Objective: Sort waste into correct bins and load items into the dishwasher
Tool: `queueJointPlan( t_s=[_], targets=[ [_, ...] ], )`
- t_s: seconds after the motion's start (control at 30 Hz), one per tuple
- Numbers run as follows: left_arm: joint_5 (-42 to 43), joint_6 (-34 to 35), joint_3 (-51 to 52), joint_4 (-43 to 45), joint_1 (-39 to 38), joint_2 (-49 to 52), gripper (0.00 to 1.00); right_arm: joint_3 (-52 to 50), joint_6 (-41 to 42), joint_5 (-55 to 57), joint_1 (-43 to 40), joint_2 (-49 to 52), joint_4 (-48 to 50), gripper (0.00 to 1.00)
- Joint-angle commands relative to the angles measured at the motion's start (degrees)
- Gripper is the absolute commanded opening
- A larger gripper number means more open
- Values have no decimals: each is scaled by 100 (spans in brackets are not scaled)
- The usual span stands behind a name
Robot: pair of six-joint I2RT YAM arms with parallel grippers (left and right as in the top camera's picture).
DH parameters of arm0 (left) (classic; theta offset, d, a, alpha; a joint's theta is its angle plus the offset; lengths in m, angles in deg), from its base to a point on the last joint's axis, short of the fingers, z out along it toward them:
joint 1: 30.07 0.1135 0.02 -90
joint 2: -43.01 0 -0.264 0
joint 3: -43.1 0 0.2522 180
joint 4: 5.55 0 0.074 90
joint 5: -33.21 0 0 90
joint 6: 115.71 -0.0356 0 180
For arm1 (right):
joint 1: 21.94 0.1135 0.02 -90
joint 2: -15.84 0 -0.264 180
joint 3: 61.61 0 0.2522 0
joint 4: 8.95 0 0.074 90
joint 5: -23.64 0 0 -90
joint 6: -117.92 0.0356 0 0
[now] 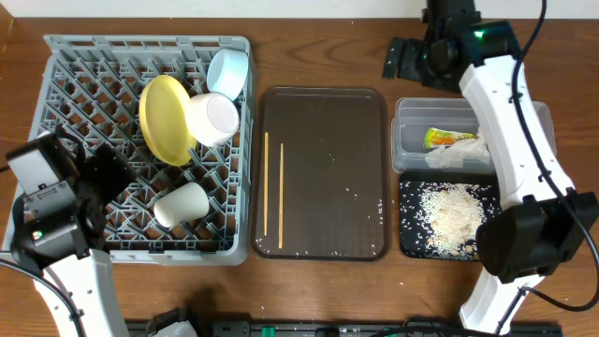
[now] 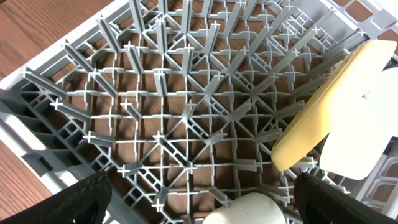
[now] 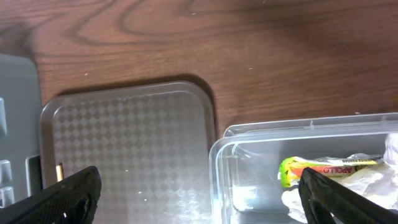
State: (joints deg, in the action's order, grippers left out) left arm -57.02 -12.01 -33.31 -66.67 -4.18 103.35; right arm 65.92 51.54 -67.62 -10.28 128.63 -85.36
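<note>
Left gripper (image 2: 200, 198) spread over grey lattice rack (image 2: 163, 134)

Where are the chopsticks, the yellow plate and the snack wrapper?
chopsticks (image 1: 267, 184), overhead view, middle of the left stick.
yellow plate (image 1: 166, 120), overhead view, centre of its face.
snack wrapper (image 3: 314, 169), right wrist view, printed middle.

One plate (image 1: 165, 119); one bowl (image 1: 213, 118); two cups (image 1: 228, 71) (image 1: 182, 204); two chopsticks (image 1: 267, 187); one wrapper (image 1: 438, 138); one tissue (image 1: 460, 155).
</note>
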Motion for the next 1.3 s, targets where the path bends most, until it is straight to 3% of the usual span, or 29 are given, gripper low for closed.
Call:
queueJointPlan(
  t_s=[0.0, 0.73, 1.03, 1.1, 1.17, 1.2, 1.23, 1.27],
  targets=[
    [-44, 11, -68, 2, 35, -4, 95, -20, -98, 59, -20, 15, -17, 99],
    [-44, 11, -68, 2, 35, -4, 95, -20, -98, 59, 26, 15, -17, 99],
    [142, 772, -68, 339, 33, -4, 95, -20, -98, 59, 31, 15, -17, 99],
    [831, 916, -68, 101, 28, -4, 98, -20, -98, 59, 31, 15, -17, 99],
    [2065, 911, -59, -260, 26, 4, 99, -20, -98, 59, 31, 15, -17, 99],
    [2590, 911, -46, -433, 7, 13, 92, -20, -98, 59, 31, 15, -17, 99],
    [3499, 914, -7, -807, -131, 33, 67, -20, -98, 59, 31, 15, -17, 99],
    [3740, 914, 20, -990, -258, 33, 61, -20, -98, 59, 28, 15, -17, 99]
  ],
)
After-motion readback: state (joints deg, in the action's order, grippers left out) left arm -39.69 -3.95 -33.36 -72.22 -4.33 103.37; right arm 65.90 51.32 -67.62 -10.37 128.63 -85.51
